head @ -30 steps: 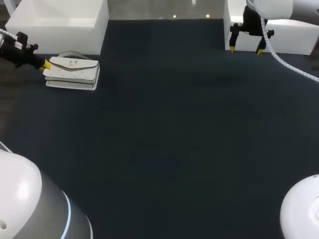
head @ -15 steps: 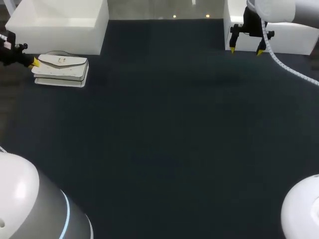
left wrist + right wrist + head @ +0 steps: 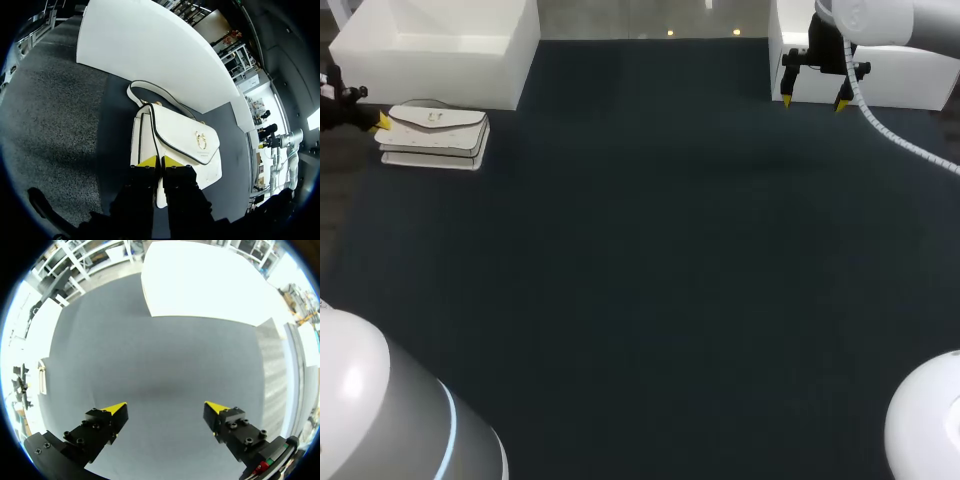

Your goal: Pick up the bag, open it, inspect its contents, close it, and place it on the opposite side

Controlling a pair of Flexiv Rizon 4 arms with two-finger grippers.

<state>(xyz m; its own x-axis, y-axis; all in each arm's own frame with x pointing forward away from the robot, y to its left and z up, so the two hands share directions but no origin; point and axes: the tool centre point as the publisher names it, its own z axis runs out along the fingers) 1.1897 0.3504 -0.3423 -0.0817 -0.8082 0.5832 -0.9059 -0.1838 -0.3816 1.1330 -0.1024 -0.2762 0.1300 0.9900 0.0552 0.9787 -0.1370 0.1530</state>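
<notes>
Bag (image 3: 180, 137) lies at left gripper (image 3: 160, 161), tips apparently pinching its edge.

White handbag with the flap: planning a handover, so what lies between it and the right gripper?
Nothing: the head view shows only bare dark tabletop between the white flap handbag and the right gripper.

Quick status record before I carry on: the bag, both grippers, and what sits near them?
bag: white handbag, lying flat at the far left of the table, flap down
strap: looped between the bag and a white box
left gripper: shut on the bag's edge, fingertips close together
right gripper: open, empty, over the table's far right by a second white box
task stage: bag not open
</notes>
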